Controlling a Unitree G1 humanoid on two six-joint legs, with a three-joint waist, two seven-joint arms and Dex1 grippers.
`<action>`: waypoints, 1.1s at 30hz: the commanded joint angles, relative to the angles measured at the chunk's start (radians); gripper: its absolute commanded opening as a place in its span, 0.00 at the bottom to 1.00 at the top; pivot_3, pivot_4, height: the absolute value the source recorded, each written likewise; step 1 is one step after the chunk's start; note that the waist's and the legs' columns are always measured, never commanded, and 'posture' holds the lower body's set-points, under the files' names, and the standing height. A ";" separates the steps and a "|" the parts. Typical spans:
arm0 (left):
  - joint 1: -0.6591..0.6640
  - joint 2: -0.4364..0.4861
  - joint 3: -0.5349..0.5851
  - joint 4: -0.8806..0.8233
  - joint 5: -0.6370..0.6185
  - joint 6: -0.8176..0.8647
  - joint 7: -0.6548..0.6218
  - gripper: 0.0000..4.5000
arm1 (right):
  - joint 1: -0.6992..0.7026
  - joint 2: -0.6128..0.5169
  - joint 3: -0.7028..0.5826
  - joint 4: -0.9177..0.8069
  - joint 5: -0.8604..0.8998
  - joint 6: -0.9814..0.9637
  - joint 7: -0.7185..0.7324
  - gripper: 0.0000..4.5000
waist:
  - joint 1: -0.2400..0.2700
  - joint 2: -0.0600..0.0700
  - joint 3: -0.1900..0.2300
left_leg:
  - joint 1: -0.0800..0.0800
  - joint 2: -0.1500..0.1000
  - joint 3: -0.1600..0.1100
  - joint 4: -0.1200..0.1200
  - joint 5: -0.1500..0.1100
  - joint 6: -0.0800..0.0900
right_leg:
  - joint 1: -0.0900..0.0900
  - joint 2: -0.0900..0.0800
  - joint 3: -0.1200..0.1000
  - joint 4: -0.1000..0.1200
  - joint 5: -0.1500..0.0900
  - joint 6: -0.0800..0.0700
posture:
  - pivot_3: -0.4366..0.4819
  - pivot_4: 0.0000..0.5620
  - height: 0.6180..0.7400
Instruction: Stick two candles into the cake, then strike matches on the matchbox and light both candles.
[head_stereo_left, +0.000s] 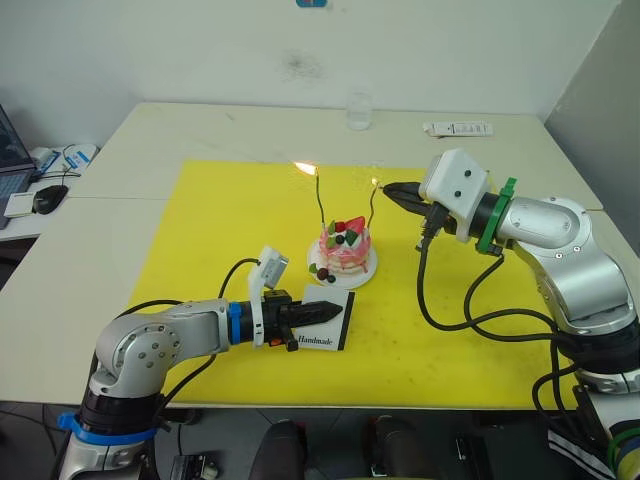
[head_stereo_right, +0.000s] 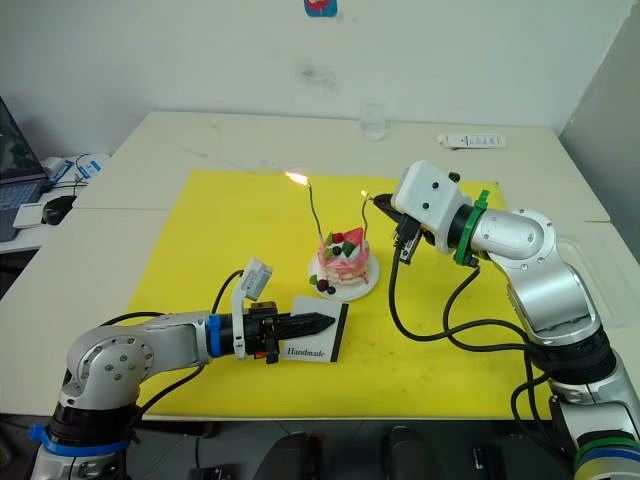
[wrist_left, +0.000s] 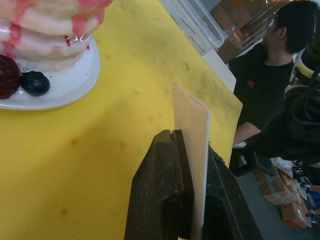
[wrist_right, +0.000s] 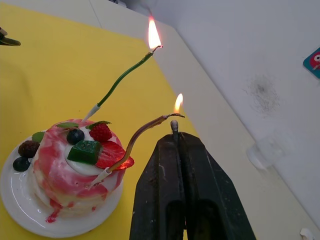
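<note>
The match (wrist_right: 174, 125) is hard to make out: just a short stub with a rounded tip pokes out of the right gripper (wrist_right: 176, 137), whose two black fingers are pressed together on it, and its tip sits just under the small flame on the nearer candle (wrist_right: 131, 145). From the head views that flame is only a faint spark, while the flame on the farther candle (wrist_right: 122, 76) shows plainly. Both candles stand in the top of the cake (head_stereo_left: 345, 250), which rests on its white plate (head_stereo_left: 366, 275) near the middle of the yellow mat (head_stereo_left: 200, 230). The right arm reaches in from the right with its forearm roughly level above the mat, the gripper pointing left at the candle tip and held well above the table. The left arm comes in low from the near left, forearm lying along the mat's near edge, and the left gripper (head_stereo_left: 328, 312) is clamped on the matchbox (head_stereo_left: 322, 327), which stands tilted just near-left of the plate. The fingers cover part of the box, cutting off its upper face, though the word "Handmade" stays readable.
</note>
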 joint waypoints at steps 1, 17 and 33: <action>-0.015 -0.003 0.000 -0.018 -0.017 -0.001 -0.013 0.00 | -0.014 -0.008 -0.042 -0.029 -0.001 -0.009 -0.005 0.00 | 0.000 0.000 0.000 | 0.000 0.000 0.000 0.000 0.000 0.000 | 0.000 0.000 0.000 0.000 0.000 0.000 | 0.48 0.27 1.00; -0.014 -0.004 0.001 -0.020 -0.019 0.000 -0.011 0.00 | -0.005 -0.012 -0.039 -0.033 -0.002 -0.008 -0.002 0.00 | 0.000 0.000 0.000 | 0.000 0.000 0.000 0.000 0.000 0.000 | 0.000 0.000 0.000 0.000 0.000 0.000 | 0.48 0.27 1.00; -0.011 -0.017 -0.001 -0.022 -0.031 0.003 -0.006 0.00 | 0.150 -0.124 -0.199 -0.144 0.072 0.122 0.020 0.00 | 0.002 0.000 0.000 | 0.000 0.000 0.000 0.000 0.000 0.000 | 0.000 0.000 0.000 0.000 0.000 0.000 | 0.48 0.27 1.00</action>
